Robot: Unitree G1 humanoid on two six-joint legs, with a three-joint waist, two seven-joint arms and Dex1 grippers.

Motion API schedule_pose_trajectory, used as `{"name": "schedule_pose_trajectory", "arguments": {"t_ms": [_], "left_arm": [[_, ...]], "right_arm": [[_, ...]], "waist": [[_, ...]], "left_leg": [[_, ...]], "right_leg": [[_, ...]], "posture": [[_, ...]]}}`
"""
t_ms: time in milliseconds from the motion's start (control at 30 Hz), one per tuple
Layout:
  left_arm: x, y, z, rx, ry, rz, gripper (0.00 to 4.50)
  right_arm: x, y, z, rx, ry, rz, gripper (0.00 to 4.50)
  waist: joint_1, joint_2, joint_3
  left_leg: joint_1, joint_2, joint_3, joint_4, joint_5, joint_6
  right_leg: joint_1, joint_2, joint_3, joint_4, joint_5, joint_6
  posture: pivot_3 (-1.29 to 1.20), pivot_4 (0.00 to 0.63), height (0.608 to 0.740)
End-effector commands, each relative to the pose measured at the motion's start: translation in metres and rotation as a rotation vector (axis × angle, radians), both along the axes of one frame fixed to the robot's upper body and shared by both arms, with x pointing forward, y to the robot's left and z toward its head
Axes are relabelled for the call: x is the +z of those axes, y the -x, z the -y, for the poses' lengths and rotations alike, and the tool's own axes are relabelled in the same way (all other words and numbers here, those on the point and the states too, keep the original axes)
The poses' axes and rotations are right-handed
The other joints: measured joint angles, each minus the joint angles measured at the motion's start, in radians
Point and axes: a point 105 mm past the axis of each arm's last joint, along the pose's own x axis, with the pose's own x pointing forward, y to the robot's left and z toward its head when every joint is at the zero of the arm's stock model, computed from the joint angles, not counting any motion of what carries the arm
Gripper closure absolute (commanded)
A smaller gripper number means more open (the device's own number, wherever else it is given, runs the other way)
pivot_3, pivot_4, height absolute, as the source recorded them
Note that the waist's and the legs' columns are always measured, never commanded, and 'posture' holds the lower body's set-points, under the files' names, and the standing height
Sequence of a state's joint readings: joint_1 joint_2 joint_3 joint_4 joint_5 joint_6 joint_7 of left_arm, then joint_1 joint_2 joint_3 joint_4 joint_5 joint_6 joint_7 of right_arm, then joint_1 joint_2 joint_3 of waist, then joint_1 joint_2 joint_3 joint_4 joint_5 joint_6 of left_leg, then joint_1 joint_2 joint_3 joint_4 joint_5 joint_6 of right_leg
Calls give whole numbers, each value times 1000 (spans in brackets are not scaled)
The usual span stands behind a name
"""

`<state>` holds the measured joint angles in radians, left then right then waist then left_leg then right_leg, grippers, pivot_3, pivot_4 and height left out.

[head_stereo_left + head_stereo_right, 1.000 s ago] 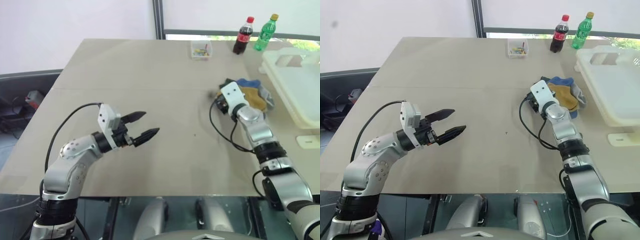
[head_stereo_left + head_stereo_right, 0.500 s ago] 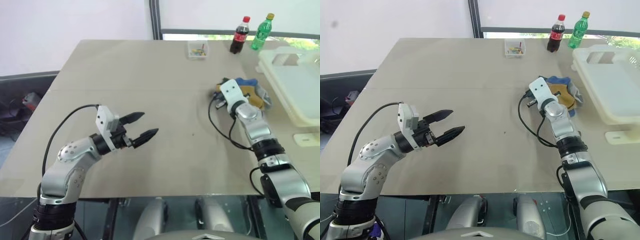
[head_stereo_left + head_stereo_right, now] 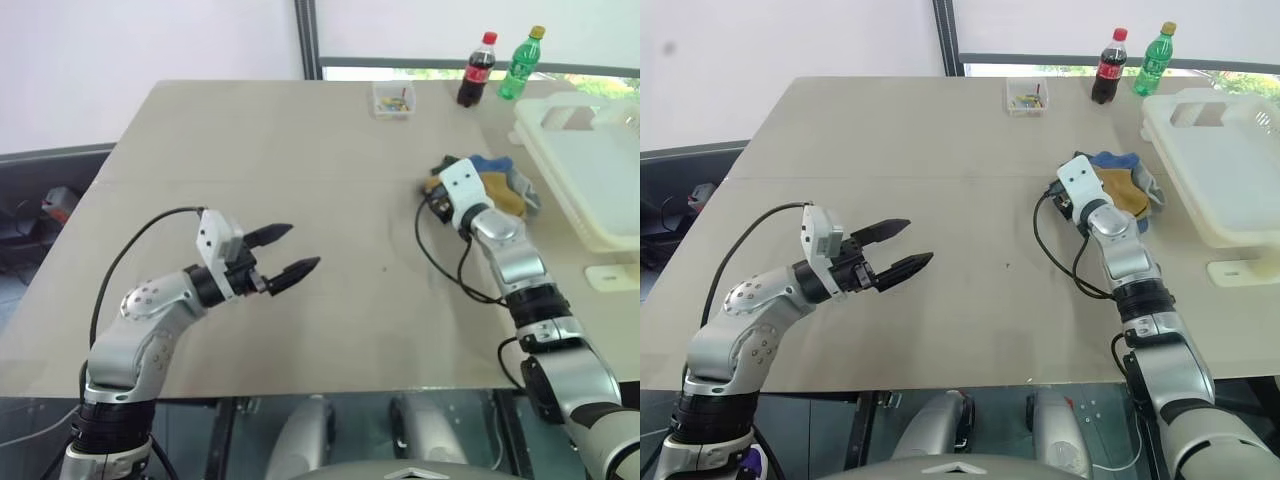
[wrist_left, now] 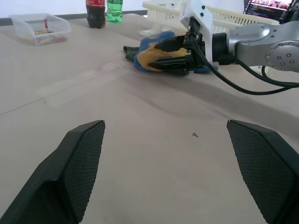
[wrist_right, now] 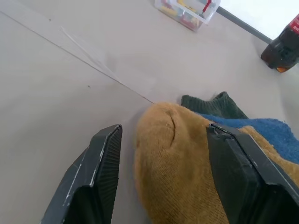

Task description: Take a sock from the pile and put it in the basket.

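The pile [image 3: 502,186] of loose socks lies on the tan table at the right, a mustard yellow sock [image 5: 182,168] on top of blue and dark green ones. My right gripper [image 5: 163,128] is at the pile's near-left edge, open, and the yellow sock's rounded end lies between its fingers [image 5: 96,177] with a gap on one side. The basket [image 3: 548,160], cream-white with a thick rim, stands just right of the pile. Over the table's left half my left gripper [image 3: 300,247] hovers open, holding nothing.
A small clear box [image 3: 393,97] of coloured bits, a cola bottle [image 3: 473,72] and a green bottle [image 3: 517,65] stand at the table's far edge. A small cream piece [image 3: 612,276] lies near the right edge. Bare tabletop stretches between the two arms.
The head camera's picture has shifted slightly. Both arms and the socks stand where they did.
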<state>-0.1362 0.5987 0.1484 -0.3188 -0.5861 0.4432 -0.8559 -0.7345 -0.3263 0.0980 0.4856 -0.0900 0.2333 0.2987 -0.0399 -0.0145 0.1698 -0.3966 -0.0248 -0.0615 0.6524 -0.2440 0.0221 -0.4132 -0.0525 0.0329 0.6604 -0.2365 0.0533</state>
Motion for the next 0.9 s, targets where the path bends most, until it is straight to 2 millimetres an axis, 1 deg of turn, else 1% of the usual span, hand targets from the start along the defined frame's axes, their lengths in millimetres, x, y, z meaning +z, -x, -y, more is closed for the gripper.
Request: {"name": "schedule_pose_trajectory", "arguments": {"t_ms": [33,100,167,200,233,333,367,533,667,800,900], "left_arm": [[8,1,0,-3,0,41,0],[9,2,0,-1,3,42,0],[10,2,-1,2,4,43,0],[10,3,-1,3,4,43,0],[10,3,-2,5,5,44,0],[11,3,-2,8,6,45,0],[11,3,-2,9,7,45,0],[12,2,-2,9,11,46,0],[11,2,-1,6,13,45,0],[11,1,-1,4,16,43,0],[11,1,-1,4,17,41,0]], "right_arm": [[15,0,-1,5,-32,54,1566],[14,-1,1,-6,-35,49,1566],[11,-3,3,-23,-42,41,2110],[10,-3,4,-27,-41,38,2300],[10,-4,5,-30,-40,35,2859],[8,-5,6,-31,-38,33,4271],[9,-5,5,-30,-39,34,4454],[16,-3,1,-13,-65,53,4454],[21,2,-5,16,-150,33,4454],[26,18,-24,131,-309,-64,4454],[25,33,-36,197,-348,-131,4454]], "waist": [[0,0,0],[0,0,0],[0,0,0],[0,0,0],[0,0,0],[0,0,0],[0,0,0],[0,0,0],[0,0,0],[0,0,0],[1,0,0]], "left_leg": [[0,0,0,0,0,0],[0,0,0,0,0,0],[0,0,0,0,0,0],[0,0,0,0,0,0],[0,0,0,0,0,0],[0,0,0,0,0,0],[0,0,0,0,0,0],[0,0,0,0,0,0],[0,0,0,0,0,0],[0,0,0,0,0,0],[0,0,-1,-1,0,0]], "right_leg": [[0,0,0,0,0,0],[0,0,0,0,0,0],[0,0,0,0,0,0],[0,0,0,0,0,0],[0,0,0,0,0,0],[0,0,0,0,0,0],[0,0,0,0,0,0],[0,0,0,0,0,0],[0,0,0,0,0,0],[0,0,0,0,0,0],[0,0,0,0,0,0]], "posture": [[0,150,740],[0,150,740],[0,150,740],[0,150,740],[0,150,740],[0,150,740],[0,150,740],[0,150,740],[0,150,740],[0,150,740],[0,150,740]]}}
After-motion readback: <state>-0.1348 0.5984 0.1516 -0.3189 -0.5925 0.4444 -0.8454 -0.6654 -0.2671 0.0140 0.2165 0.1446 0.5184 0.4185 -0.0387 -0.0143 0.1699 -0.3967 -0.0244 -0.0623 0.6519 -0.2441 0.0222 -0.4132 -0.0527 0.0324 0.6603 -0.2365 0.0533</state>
